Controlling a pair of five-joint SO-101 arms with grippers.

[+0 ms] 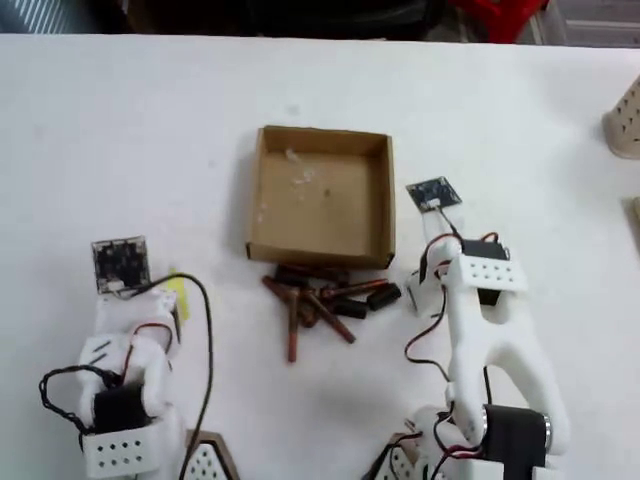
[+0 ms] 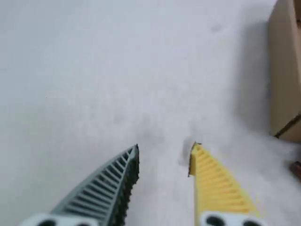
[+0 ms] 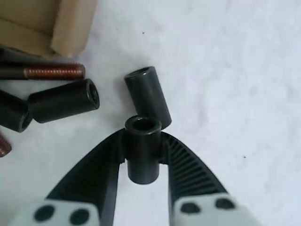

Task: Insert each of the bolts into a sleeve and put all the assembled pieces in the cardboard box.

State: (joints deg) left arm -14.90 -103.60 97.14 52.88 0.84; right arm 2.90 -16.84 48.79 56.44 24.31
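a black sleeve point(image 3: 142, 155) stands upright in the right gripper point(image 3: 143, 139), whose dark jaws are closed snugly on its sides, bore facing up. just beyond it, perhaps touching, lies a second sleeve point(image 3: 147, 96). a third sleeve point(image 3: 63, 100) and a copper-threaded bolt point(image 3: 47, 72) lie nearer the cardboard box point(image 3: 70, 23). in the high view the pile of bolts and sleeves point(image 1: 325, 300) sits just in front of the box, which holds no assembled piece. the left gripper point(image 2: 164, 153) hangs over bare table point(image 2: 94, 70), partly open, holding nothing. the first pairing seems in hand. next, the left gripper likely must fetch a bolt and line it up with the held bore.
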